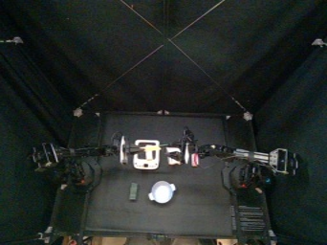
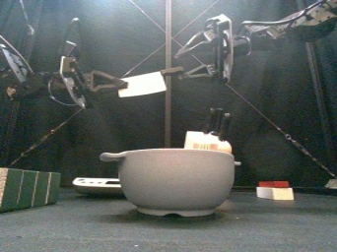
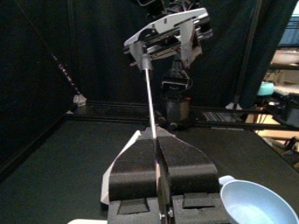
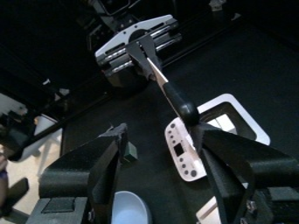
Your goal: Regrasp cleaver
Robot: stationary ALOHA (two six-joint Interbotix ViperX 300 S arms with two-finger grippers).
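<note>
The cleaver [image 2: 142, 84] hangs in the air above the table [image 2: 263, 228], its blade pinched in the left hand [image 2: 82, 83] and its handle pointing toward the right hand [image 2: 215, 47], spread wide and apart from it. Below, the grey bowl [image 2: 178, 179] hides most of the knife block [image 2: 208, 141] behind it. A green box [image 2: 27, 188] is cut off by the edge. Seen from above, the blade is edge-on and barely shows.
</note>
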